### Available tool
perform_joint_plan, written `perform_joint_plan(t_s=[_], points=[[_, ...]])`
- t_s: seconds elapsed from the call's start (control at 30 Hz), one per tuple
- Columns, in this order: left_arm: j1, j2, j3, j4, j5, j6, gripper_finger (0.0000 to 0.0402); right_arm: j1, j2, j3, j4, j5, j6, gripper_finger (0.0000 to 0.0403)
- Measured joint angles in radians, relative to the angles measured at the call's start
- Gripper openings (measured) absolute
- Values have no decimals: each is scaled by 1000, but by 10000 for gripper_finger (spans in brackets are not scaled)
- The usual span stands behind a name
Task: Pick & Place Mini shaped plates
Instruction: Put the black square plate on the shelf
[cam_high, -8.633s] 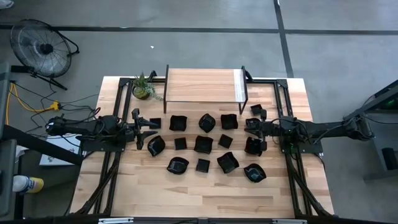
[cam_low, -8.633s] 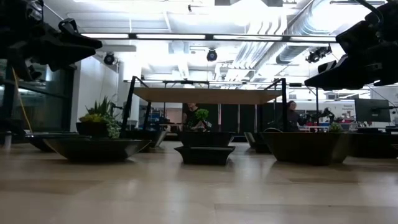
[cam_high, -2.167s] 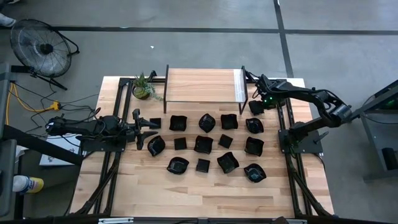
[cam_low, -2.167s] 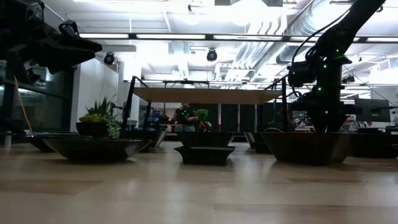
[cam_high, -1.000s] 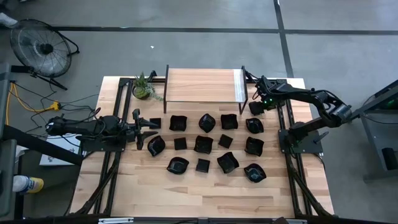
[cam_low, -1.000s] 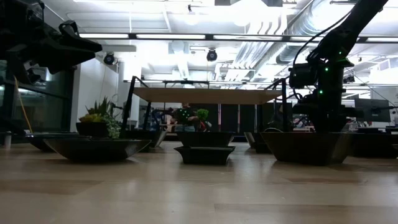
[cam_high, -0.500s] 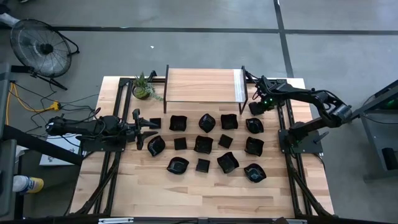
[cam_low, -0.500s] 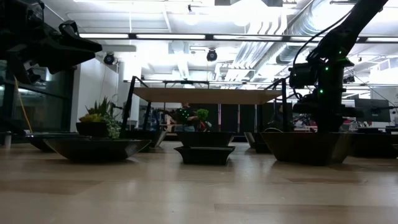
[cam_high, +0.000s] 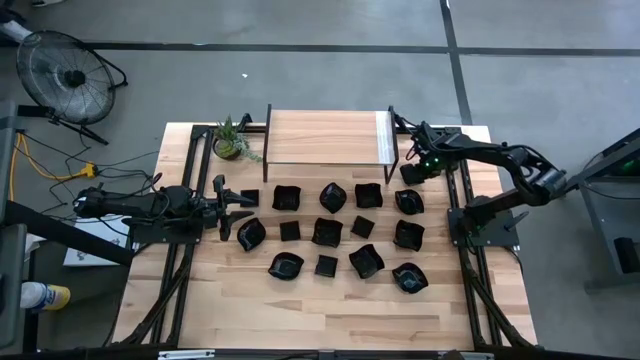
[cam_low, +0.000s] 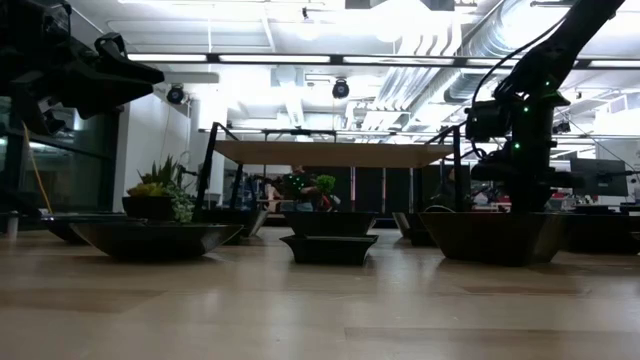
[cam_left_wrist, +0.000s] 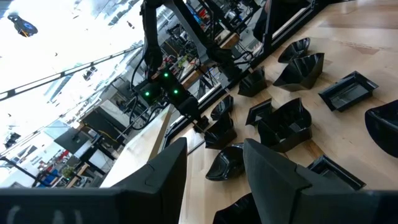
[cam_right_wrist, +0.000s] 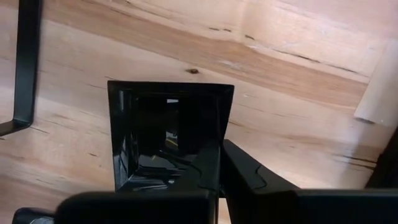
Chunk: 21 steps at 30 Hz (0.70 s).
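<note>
Several small glossy black mini shaped plates (cam_high: 327, 231) rest on their bottoms in rows on the wooden table (cam_high: 330, 310). At the far right of the rows sits a small square plate (cam_high: 409, 174), seen close in the right wrist view (cam_right_wrist: 163, 134). My right gripper (cam_high: 413, 167) points down at it and is shut on one of its side walls. My left gripper (cam_high: 233, 206) waits open and level at the table's left, short of the rows, its fingers (cam_left_wrist: 168, 171) empty. My right gripper (cam_right_wrist: 218, 167) pinches one side wall of the square plate (cam_right_wrist: 219, 127) between its two fingers. One finger (cam_right_wrist: 193, 171) is inside the dish and the other (cam_right_wrist: 249, 177) outside. The fingers come from above, pointing down. The plate sits level on the table.
A raised wooden shelf on black legs (cam_high: 325, 138) stands at the far middle, its right leg (cam_high: 394, 135) close to my right gripper. A small potted plant (cam_high: 231, 141) stands at the far left. A round plate (cam_high: 408, 201) lies just on the near side of the square one.
</note>
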Motion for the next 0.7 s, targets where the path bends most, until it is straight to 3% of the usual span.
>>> perform_joint_plan(t_s=[0.7], points=[[0, 0, 0, 0, 0, 0, 154, 0, -342, -2, -130, -68, 61, 0]])
